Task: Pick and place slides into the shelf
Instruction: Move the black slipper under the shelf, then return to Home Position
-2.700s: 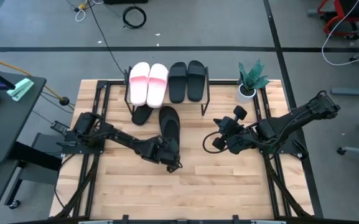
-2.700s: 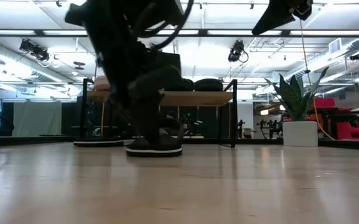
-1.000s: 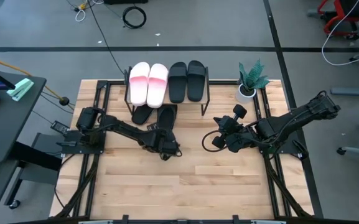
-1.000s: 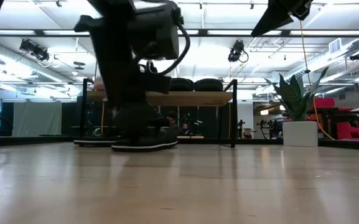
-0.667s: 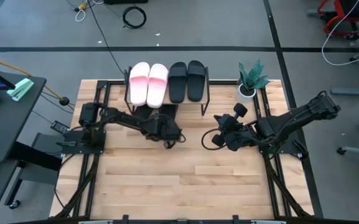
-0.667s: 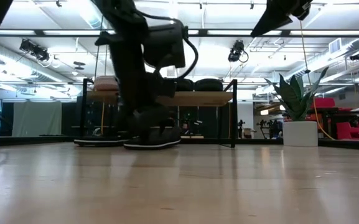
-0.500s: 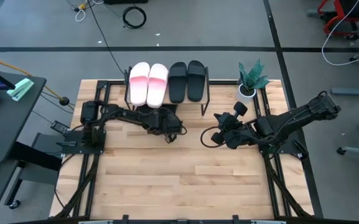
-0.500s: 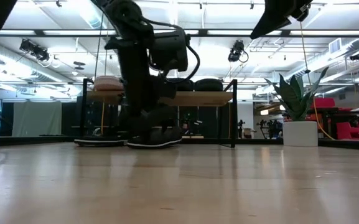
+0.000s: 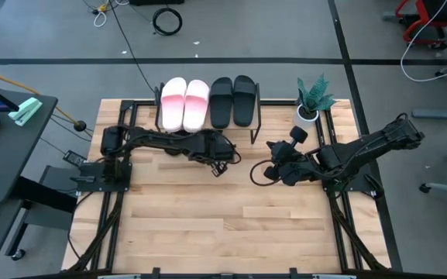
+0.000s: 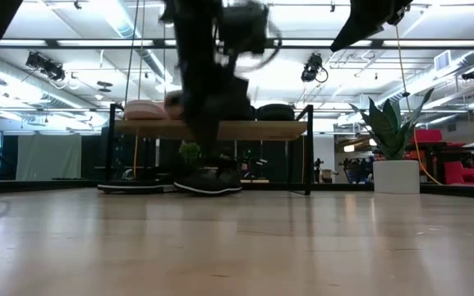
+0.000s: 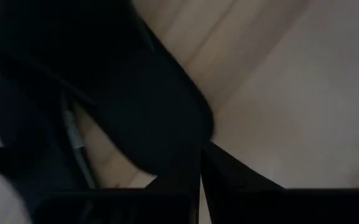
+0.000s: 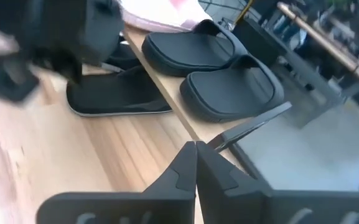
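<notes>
The left arm stretches low along the shelf's (image 9: 208, 128) front edge, its claw (image 9: 217, 159) pinched narrow by a black slide (image 10: 208, 184) under the shelf, while the right claw (image 9: 263, 173), fingers together and empty, waits beside the shelf above bare tabletop (image 9: 231, 225).

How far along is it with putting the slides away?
Nearly done. Two pink slides and two black slides sit on top of the shelf. The last two slides, black, lie on the table under it; the left gripper is over one of them, at the shelf's front. The right gripper waits to the side. I see no slide away from the shelf.
</notes>
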